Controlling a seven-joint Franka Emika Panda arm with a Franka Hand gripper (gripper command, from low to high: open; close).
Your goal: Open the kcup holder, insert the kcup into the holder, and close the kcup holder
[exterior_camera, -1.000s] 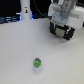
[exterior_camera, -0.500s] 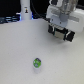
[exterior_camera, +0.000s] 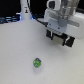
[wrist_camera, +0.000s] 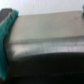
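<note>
The kcup point(exterior_camera: 36, 63), a small bright green pod, lies alone on the white table towards the front. The kcup holder can't be made out. My gripper point(exterior_camera: 58, 31) hangs over the table on the exterior view's right, far from the pod. Its jaws are apart. In the wrist view a teal fingertip point(wrist_camera: 7, 22) shows beside a blurred grey-and-dark surface point(wrist_camera: 47, 40) very close to the camera. Nothing can be made out between the fingers.
A white bottle-shaped object point(exterior_camera: 23, 10) stands at the back on the exterior view's left, in front of dark equipment point(exterior_camera: 7, 20). The white table point(exterior_camera: 20, 50) stretches between the pod and my gripper.
</note>
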